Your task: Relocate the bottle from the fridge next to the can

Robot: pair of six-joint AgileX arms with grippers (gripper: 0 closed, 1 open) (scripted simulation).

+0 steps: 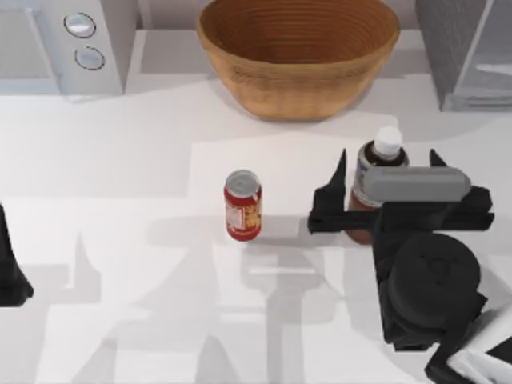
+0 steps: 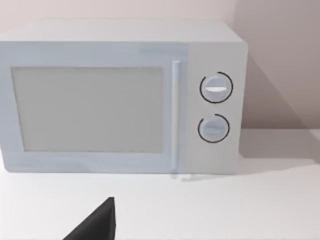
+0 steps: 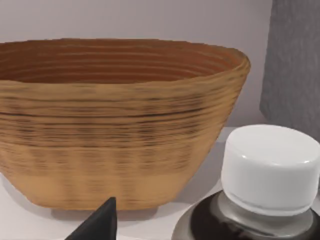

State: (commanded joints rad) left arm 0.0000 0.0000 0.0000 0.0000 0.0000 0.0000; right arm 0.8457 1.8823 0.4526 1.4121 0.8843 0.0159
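The bottle point(image 1: 376, 164), dark liquid under a white cap point(image 3: 270, 167), stands upright on the table, right of the can point(image 1: 242, 206). The short red can has a silver top, and a hand-width gap separates the two. My right gripper point(image 1: 389, 160) is open and straddles the bottle, with one dark finger point(image 1: 339, 176) on each side and a visible gap to the glass. The fridge point(image 1: 468, 52) stands at the back right corner, its speckled grey side point(image 3: 295, 60) behind the bottle. My left gripper point(image 1: 8, 260) is parked at the table's left edge, open and holding nothing.
A large woven basket point(image 1: 298, 56) sits at the back centre, just behind the bottle and right gripper point(image 3: 115, 125). A white microwave with two round knobs point(image 1: 68, 44) fills the back left corner point(image 2: 120, 100). Bare tabletop lies in front of the can.
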